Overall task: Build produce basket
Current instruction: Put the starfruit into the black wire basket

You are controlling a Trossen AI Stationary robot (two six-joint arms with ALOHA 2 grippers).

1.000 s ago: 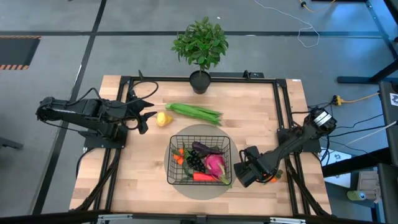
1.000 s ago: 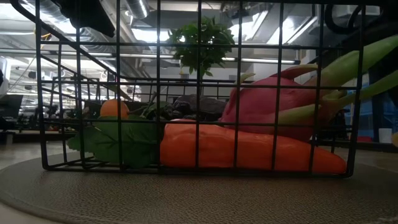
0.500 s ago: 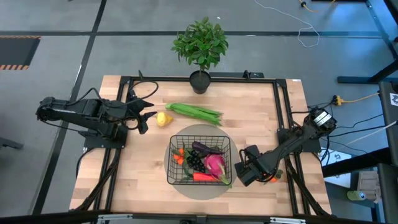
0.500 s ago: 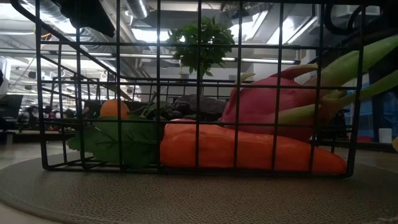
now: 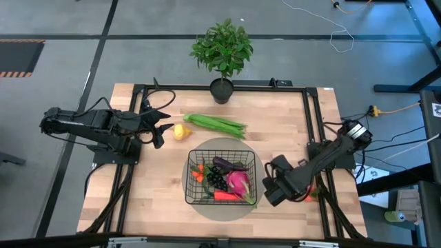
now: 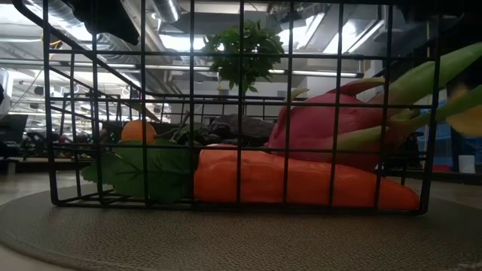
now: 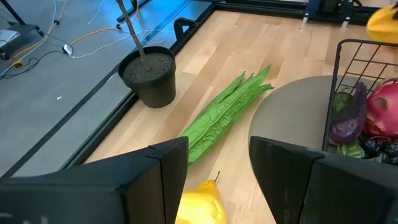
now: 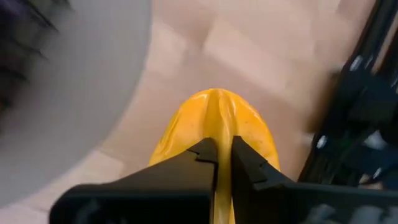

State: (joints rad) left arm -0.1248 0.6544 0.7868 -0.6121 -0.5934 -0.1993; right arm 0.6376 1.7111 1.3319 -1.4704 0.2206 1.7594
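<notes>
Yellow-orange star fruit, smooth, ridged

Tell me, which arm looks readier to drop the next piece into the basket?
The right: its gripper is shut on the star fruit beside the basket. The left gripper hangs open by the pear.

The basket (image 5: 222,179) sits on the mat (image 5: 222,143), beans (image 5: 215,125) behind it, pear (image 5: 181,131) left of them.

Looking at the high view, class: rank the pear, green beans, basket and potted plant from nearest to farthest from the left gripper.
1. Pear, just beside the left gripper.
2. Green beans, past the pear.
3. Basket, table centre.
4. Potted plant, far edge.
</notes>
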